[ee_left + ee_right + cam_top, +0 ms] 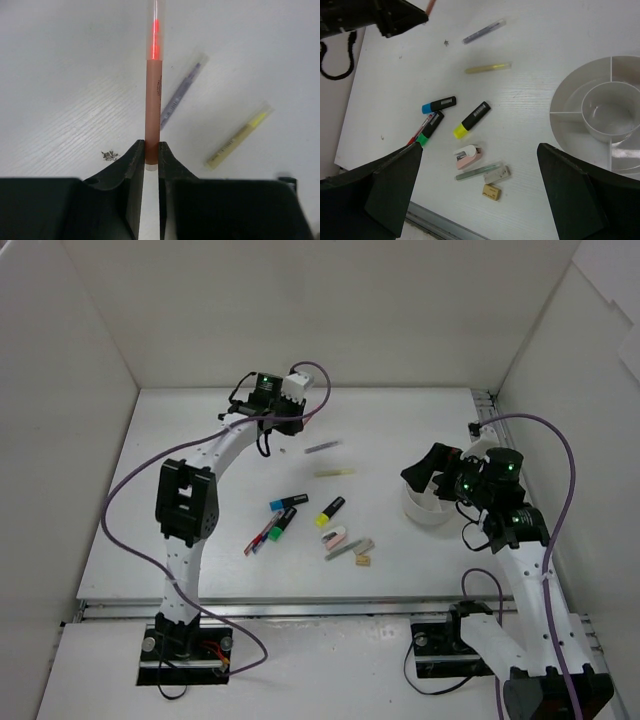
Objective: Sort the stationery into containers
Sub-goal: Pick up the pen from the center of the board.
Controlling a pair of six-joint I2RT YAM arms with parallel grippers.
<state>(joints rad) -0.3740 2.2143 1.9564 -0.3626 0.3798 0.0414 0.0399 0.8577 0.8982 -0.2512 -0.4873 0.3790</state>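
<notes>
Left gripper (151, 152) is clamped narrow on the end of the red pen (153, 95), which sticks straight out past its fingertips above the table (60, 75). Right gripper (428, 472) gapes wide and empty near the white tub (568, 95).

A red pen (152, 100) is pinched in the left gripper (151, 148) near the far edge, a purple pen (484, 31) and yellow stick (488, 67) lie mid-counter, three black highlighters (471, 120), thin pens (420, 131), a pink stapler (468, 156), grey eraser (497, 174) and tan eraser (491, 192) cluster toward the near edge, and a divided white tub (570, 90) sits by the right edge.
</notes>
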